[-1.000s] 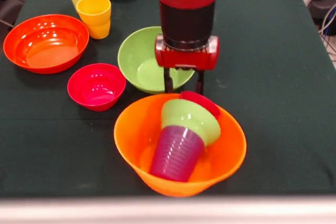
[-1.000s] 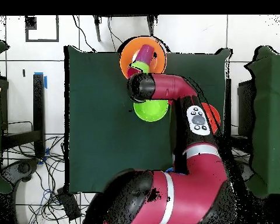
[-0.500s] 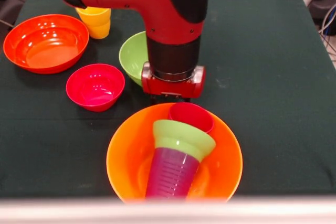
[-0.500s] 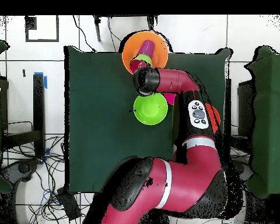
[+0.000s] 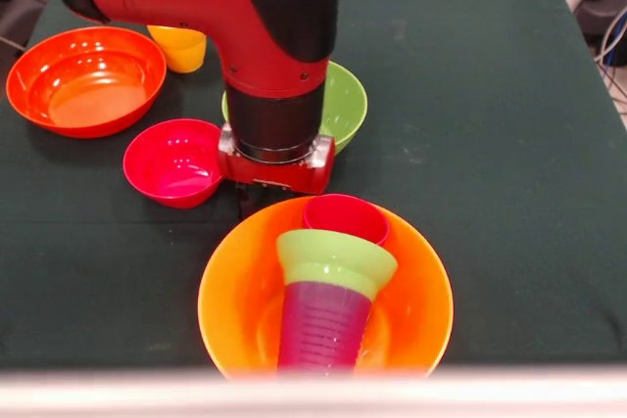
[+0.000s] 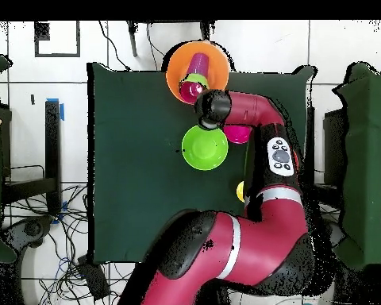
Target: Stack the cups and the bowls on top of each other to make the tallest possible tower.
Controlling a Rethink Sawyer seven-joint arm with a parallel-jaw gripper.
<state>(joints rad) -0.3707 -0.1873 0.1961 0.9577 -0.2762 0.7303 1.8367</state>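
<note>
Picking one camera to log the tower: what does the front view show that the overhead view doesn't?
Only the front view shows the wide orange-red bowl. Only the overhead view shows the whole table. Both show the large yellow-orange bowl holding the leaning stack, the large green bowl and the small red-pink bowl.

No text, label, brand, number or sign can be read in either view. The purple ribbed cup (image 5: 321,325) shows only plain horizontal ridges, with no lettering on them. The robot arm (image 5: 274,56) has bare red and black surfaces in the front view. In the overhead view, the grey button panel (image 6: 280,156) on the arm, well away from the cup, carries small round controls, but any markings on them are too small to make out.
</note>
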